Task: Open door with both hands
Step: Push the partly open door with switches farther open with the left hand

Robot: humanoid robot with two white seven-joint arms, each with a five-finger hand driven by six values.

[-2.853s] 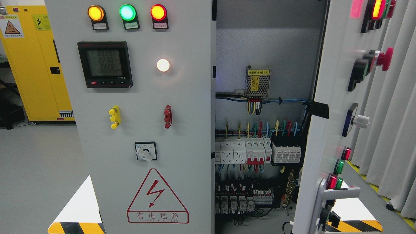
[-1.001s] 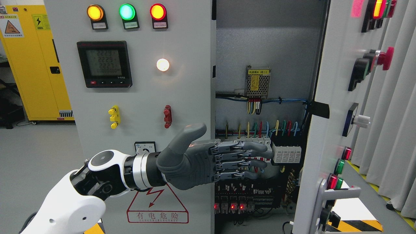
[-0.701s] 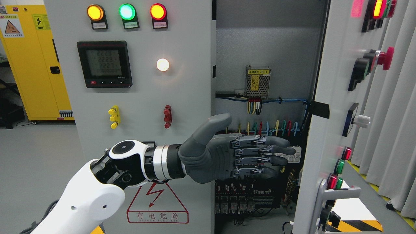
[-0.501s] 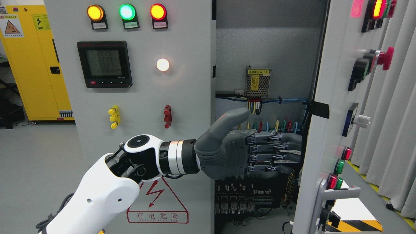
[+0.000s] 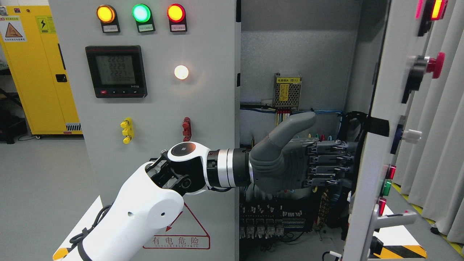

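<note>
left robot hand [image 5: 308,159] flat against open door [image 5: 377,152] (inner face), fingers [image 5: 331,159] extended

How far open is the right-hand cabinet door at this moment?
Well open: the right door is swung outward, nearly edge-on, exposing wiring inside. The left hand reaches its inner side, fingers extended.

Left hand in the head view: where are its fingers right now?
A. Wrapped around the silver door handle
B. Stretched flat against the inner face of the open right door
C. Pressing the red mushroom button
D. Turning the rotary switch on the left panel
B. The left hand reaches across the open cabinet, fingers extended to the inner face of the right door; the silver handle lower down is untouched.
</note>
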